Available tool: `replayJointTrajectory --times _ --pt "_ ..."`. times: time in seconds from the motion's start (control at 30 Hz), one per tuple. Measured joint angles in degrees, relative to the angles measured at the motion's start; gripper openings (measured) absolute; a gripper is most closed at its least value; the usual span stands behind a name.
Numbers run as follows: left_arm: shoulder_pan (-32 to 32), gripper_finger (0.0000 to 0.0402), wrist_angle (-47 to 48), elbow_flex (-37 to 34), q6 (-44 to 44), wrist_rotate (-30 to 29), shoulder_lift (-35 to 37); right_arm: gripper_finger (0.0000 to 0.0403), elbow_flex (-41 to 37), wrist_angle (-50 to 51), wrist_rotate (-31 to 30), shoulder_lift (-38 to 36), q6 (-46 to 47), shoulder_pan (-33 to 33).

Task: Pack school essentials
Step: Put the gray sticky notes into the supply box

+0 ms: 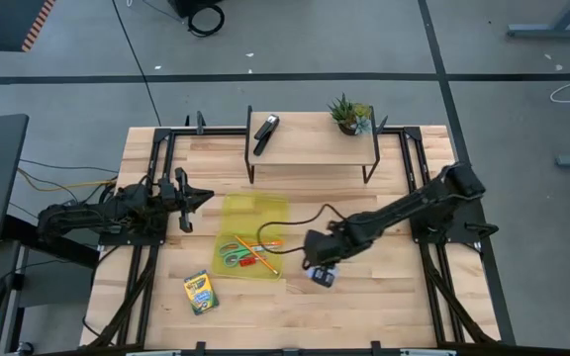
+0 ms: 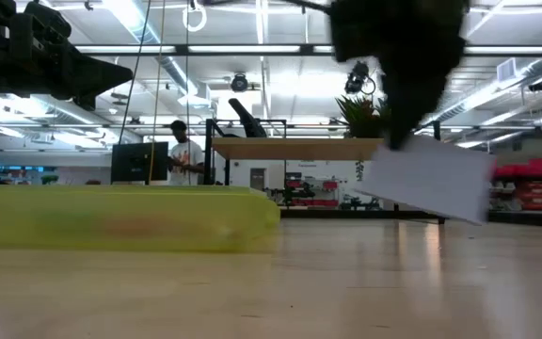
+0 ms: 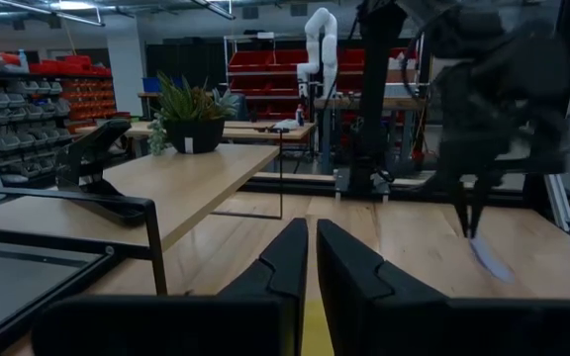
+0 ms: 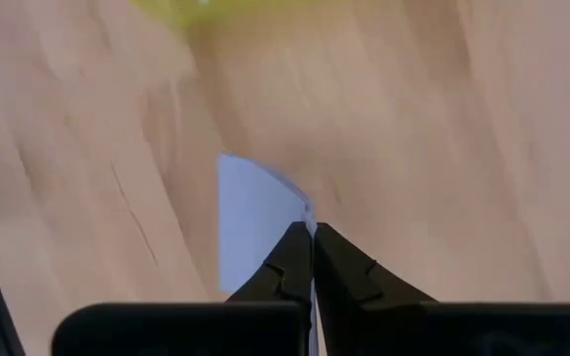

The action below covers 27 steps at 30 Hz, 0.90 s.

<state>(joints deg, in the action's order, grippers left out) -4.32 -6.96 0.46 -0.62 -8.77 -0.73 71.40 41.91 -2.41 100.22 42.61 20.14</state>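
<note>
Right gripper (image 1: 322,269), lower centre-right of the high view, pinches the pale blue notepad (image 4: 250,218) by one edge – lifted clear, presumably for the yellow pouch (image 1: 255,237) just left – while left gripper (image 1: 194,198) waits, fingers closed on nothing.

The table (image 1: 364,297) is evenly and brightly lit from overhead in the high view, and only short, soft shadows are cast under the raised shelf (image 1: 310,148) near the far edge. In the low view, glare is thrown by rows of ceiling strip lights (image 2: 280,52), and a pale sheen is reflected off the wood. The nearest things there are rendered out of focus: the yellow pouch (image 2: 125,218) is smeared, and the arm (image 2: 398,56) overhead is reduced to a dark blur. The left wrist view is dimmer, with the room behind kept sharp. The right wrist view is soft throughout, and the wood grain is blurred.
</note>
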Motion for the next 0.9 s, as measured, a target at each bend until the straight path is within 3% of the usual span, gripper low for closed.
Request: replayJointTrajectory --times 0.57,0.7,0.9 --pt "0.0 0.0035 0.0 0.0 0.0 0.0 0.0 0.0018 46.7 14.6 -7.4 24.2 -21.6 -5.5" --pt "0.0 0.0028 0.1 0.0 0.0 0.0 0.0 0.0018 51.6 14.2 -8.3 27.0 -25.4 -6.7" --pt "0.0 0.0028 0.0 0.0 0.0 0.0 0.0 0.0019 52.3 13.5 -8.3 28.9 -27.0 -7.8"
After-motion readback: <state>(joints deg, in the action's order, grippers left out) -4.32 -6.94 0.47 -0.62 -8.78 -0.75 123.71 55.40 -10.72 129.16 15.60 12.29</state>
